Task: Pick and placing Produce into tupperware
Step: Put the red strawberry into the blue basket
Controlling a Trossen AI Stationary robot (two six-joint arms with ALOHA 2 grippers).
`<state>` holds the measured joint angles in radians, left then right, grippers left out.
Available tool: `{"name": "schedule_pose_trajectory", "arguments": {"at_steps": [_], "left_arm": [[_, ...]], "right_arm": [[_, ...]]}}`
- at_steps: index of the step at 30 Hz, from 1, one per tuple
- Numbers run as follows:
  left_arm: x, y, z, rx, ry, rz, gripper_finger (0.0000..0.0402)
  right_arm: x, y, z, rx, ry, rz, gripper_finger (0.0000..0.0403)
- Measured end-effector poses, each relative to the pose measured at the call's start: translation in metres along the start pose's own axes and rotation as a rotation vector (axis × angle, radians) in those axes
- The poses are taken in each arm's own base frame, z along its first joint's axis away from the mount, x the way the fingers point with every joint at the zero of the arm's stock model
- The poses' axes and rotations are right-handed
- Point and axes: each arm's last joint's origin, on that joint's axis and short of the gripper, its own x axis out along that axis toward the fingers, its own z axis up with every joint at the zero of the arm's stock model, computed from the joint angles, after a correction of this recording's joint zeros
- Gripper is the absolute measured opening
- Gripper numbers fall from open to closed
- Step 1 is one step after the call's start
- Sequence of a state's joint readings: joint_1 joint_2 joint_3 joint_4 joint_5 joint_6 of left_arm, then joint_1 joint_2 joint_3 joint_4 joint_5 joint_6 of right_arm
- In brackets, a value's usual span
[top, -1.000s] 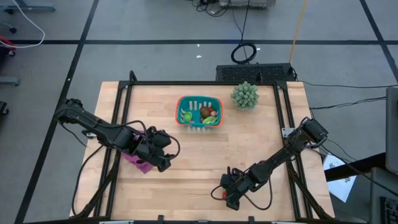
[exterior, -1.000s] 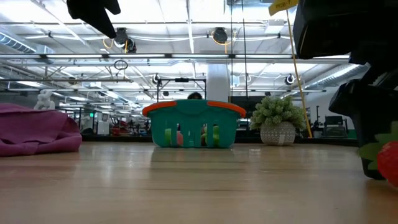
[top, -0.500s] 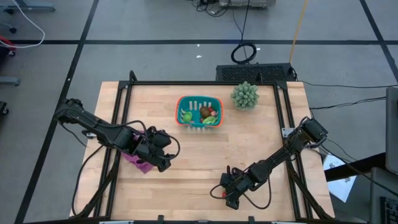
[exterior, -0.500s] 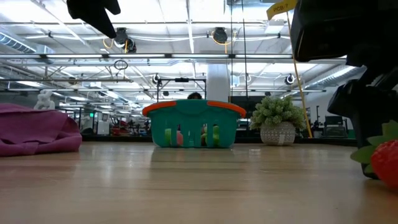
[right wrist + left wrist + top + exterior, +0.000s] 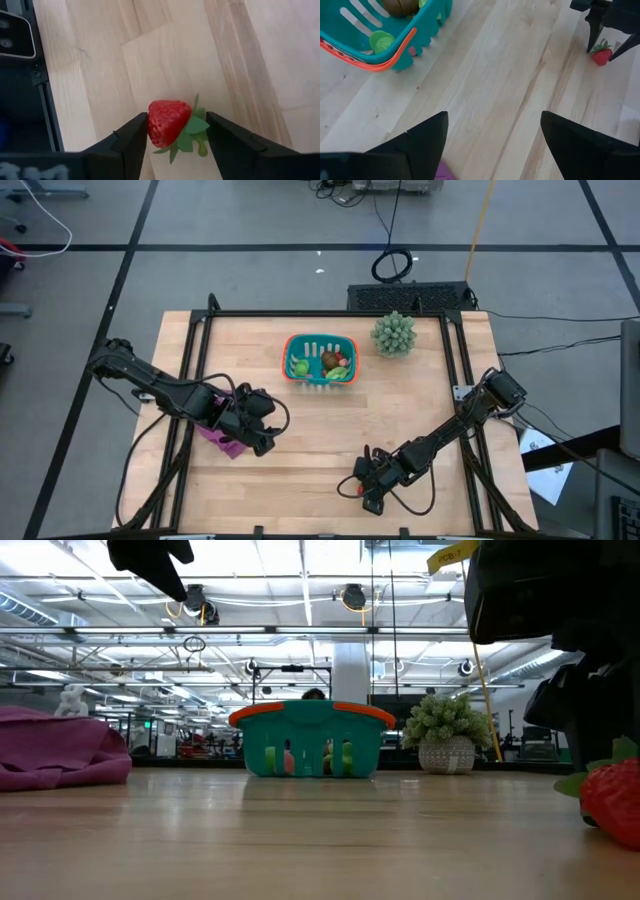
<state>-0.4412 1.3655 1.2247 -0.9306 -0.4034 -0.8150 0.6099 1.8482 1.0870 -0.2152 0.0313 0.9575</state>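
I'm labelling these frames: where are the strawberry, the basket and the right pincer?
strawberry [image 5: 167, 122]: right wrist view, red body.
basket [image 5: 310, 713]: low view, orange rim.
right pincer [image 5: 176, 131]: right wrist view, midway between its fingertips.
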Motion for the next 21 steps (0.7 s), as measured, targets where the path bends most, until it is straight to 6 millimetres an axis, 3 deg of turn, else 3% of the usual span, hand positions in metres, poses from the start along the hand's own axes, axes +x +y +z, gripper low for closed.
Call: {"name": "schedule_pose_trajectory", "arguments": {"at_steps": [12,21], "left_arm": [[0.0,0.0,0.0,0.0,0.0,0.0,0.0324],[0.0,0.0,0.0,0.0,0.0,0.001,0.0324]], "right_arm": [[0.0,-0.002,0.011,-0.016,-0.036,0.035,0.0128],[-0.012,0.001,0.018,-0.033,-0.058,0.093,0.0121]]}}
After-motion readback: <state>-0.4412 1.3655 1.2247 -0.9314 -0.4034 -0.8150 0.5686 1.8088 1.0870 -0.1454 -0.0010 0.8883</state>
